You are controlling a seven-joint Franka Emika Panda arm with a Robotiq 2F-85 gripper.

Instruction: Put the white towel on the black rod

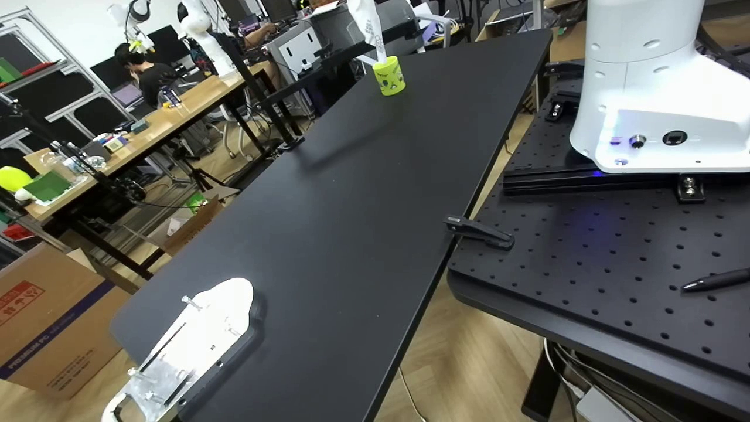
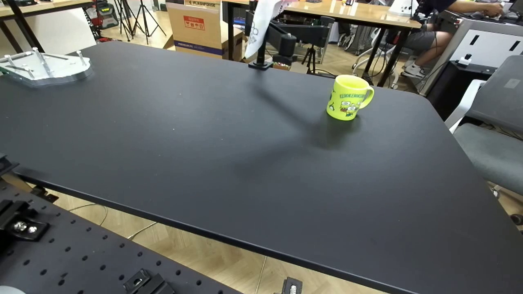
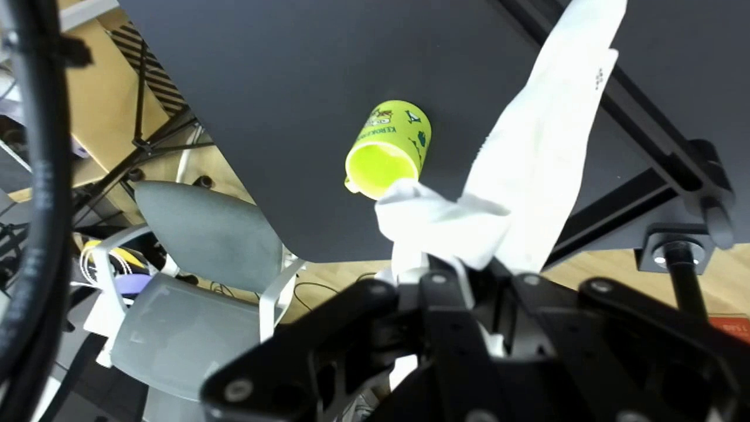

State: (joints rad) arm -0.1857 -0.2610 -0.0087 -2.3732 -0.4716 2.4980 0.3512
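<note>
Black table [image 2: 229, 134], one: its dark top under the whole work. Bearings that follow are read in the wrist view, my claw [image 3: 480, 278] at the dial's centre, 12 at the top. Black rod [image 3: 615, 211], one, in two lengths meeting at about 2 o'clock from me: the nearer length on an 8-to-2 line, the farther on a 10-to-4 line, passing behind the white towel [image 3: 536, 146]. White towel, one: held at my centre, long tail toward 1 o'clock, short bunched flap toward 11. In both exterior views it hangs from the upper edge and overlaps the rod; whether they touch, I cannot tell. The tail crosses the farther length nearly square, but meets the nearer aslant, so I judge the farther the better seat; the move should bring the fold over it, toward 1 to 2 o'clock, leaving cloth on both sides. Placing seems to me unfinished. Risk, as assessed: too little cloth past the rod, and it slides off on release. Claw, one, the only one: fingers pressed together on gathered cloth. Yellow-green mug [image 2: 349, 100], one, smallest listed: at 11 o'clock, beside the bunched flap as the wrist view shows it, apart from the hanging tail in an exterior view; best left alone.
</note>
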